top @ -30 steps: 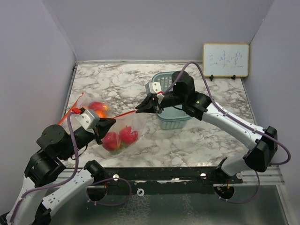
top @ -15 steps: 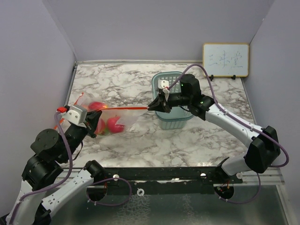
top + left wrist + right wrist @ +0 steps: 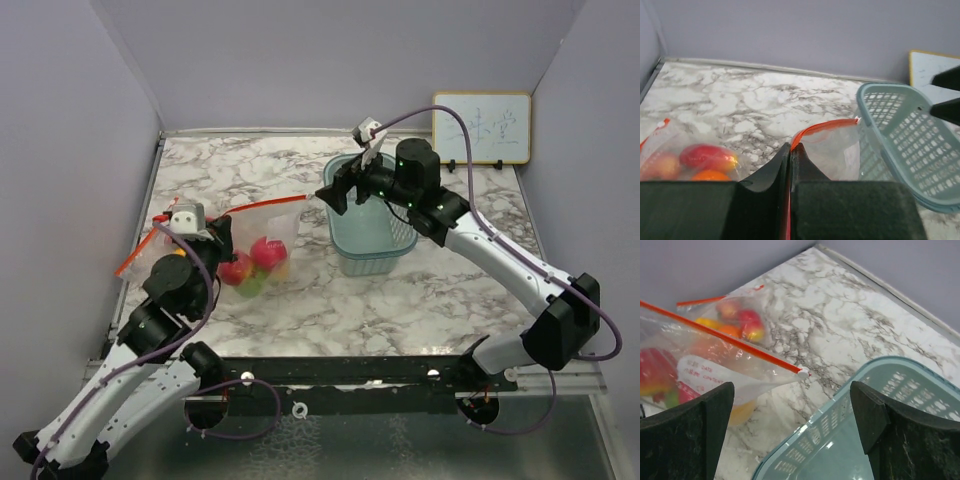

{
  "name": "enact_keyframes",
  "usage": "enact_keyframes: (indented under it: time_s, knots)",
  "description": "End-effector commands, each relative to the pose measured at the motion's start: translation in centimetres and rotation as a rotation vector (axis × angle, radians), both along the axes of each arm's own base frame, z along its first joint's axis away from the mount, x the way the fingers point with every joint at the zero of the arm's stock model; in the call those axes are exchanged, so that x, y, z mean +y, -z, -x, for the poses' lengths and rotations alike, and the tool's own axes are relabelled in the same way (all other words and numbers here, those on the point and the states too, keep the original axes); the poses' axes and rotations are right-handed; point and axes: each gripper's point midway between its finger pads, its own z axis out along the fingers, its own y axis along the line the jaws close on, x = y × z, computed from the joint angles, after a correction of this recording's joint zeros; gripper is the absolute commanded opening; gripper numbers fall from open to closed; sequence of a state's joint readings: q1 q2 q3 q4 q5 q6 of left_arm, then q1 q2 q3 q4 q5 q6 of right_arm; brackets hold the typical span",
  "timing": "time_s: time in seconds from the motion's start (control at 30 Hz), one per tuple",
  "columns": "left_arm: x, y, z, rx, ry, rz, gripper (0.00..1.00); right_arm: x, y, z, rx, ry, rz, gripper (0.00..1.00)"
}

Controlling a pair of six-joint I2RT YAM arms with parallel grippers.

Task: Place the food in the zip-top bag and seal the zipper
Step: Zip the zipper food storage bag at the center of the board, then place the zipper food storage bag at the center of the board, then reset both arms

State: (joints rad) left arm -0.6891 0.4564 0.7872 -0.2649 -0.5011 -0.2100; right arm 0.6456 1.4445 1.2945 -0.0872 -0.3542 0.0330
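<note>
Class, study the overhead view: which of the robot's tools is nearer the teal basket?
Right. The right tool hangs open over the basket's left rim. The left tool is well off to its left, shut on the zip-top bag.

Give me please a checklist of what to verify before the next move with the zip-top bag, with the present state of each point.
1. Visible food lies inside the bag: ok.
2. The left hand is shut on the zipper: ok.
3. The right hand is open and clear of the zipper: ok.
4. The zipper is sealed along its whole length: cannot tell; the left hand covers one stretch.
5. The basket holds no food: cannot tell; the right arm hides part of it.
</note>
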Motion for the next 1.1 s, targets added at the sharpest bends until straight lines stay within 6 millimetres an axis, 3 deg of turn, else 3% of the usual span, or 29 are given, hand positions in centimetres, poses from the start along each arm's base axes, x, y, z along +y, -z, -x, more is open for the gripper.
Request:
enact_keyframes:
  time_s: [0.0, 0.03, 0.07, 0.1, 0.13, 0.3, 0.4, 1.07]
  knots:
    - [1.5, 0.4, -3.3, -0.058, -0.244, 0.249, 0.07, -4.1, 1.1, -2.3, 0.102, 0.329, -0.046, 0.99]
    - [1.0, 0.8, -3.9, -0.044, -0.247, 0.244, 0.35, -4.8, 1.3, -2.3, 0.1, 0.365, -0.056, 0.99]
    - [0.4, 0.9, -4.4, -0.031, -0.234, 0.226, 0.72, -5.6, 1.1, -2.2, 0.091, 0.399, -0.065, 0.99]
    - [-0.3, 0.9, -4.9, -0.018, -0.217, 0.196, 0.95, -6.2, 1.2, -2.1, 0.092, 0.427, -0.067, 0.99]
    - [-0.9, 0.8, -5.3, 0.0, -0.201, 0.165, 0.99, -6.7, 1.2, -2.1, 0.098, 0.453, -0.077, 0.99]
    - [-3.8, -1.5, -5.9, -0.005, -0.068, 0.108, 0.99, -7.9, 1.4, -1.8, 0.122, 0.515, -0.095, 0.99]
    - [-4.5, -2.3, -5.6, -0.018, -0.015, 0.094, 0.99, -8.2, 1.8, -1.9, 0.129, 0.534, -0.083, 0.99]
    - [-5.3, -0.5, -5.4, 0.022, 0.049, -0.037, 0.99, -9.4, 3.2, -2.1, 0.171, 0.603, -0.015, 1.0]
